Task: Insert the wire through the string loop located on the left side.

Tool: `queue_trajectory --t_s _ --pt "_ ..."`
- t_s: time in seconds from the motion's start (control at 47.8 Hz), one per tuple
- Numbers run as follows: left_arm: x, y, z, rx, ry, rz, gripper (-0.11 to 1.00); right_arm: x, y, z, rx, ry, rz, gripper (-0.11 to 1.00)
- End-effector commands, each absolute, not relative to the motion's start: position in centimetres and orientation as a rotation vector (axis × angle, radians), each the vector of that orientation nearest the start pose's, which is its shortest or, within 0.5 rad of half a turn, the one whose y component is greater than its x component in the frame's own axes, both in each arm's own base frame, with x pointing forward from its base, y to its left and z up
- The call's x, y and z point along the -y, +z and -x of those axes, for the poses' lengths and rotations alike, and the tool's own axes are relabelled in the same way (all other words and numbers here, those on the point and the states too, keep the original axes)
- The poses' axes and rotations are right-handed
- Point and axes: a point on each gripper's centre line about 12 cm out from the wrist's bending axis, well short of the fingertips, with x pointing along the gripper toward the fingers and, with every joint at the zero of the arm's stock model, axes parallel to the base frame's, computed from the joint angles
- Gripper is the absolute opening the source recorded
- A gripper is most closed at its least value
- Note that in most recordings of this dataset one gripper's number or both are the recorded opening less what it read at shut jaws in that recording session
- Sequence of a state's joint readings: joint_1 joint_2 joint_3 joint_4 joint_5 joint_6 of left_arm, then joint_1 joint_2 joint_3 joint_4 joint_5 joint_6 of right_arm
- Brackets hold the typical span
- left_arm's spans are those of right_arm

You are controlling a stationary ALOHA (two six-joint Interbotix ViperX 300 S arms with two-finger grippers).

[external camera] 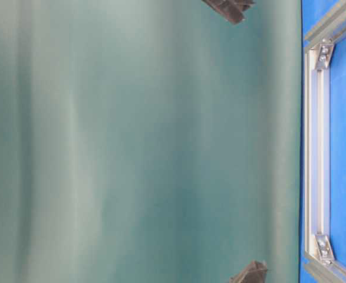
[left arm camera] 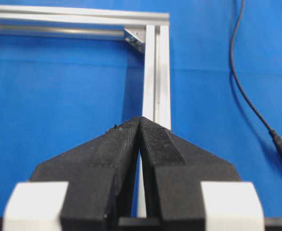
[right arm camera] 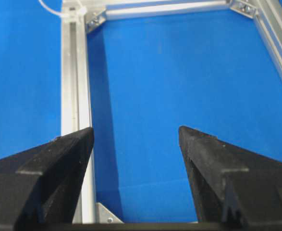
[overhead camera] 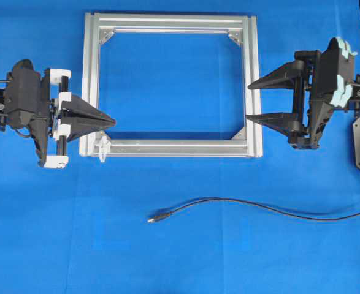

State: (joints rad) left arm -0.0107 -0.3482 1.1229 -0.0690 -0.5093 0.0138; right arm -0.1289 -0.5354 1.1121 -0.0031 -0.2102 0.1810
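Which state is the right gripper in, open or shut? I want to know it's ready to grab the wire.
Open: the right gripper has its fingers spread wide apart with nothing between them.

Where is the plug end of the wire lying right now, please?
In the overhead view the wire's plug lies on the blue mat, below the silver frame and apart from it, right of the string loop.

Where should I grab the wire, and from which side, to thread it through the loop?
Judging by its pose, grip the wire just behind its plug tip, from above, jaws across it. It lies flat on the mat and the tip already points left, toward the string loop.
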Motion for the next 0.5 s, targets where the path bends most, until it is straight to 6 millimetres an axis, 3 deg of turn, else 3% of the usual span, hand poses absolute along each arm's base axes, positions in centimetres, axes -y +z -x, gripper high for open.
queue_trajectory --t_s 0.0,0.481 --pt "-0.15 19.9 -28.87 -0.233 0.029 0.039 0.0 3.66 21.69 -26.35 -0.325 -0.167 -0.204 0.65" --pt "-0.15 19.91 -28.92 -0.233 0.029 0.038 0.0 3.97 21.48 -26.76 -0.333 -0.177 -0.206 0.65"
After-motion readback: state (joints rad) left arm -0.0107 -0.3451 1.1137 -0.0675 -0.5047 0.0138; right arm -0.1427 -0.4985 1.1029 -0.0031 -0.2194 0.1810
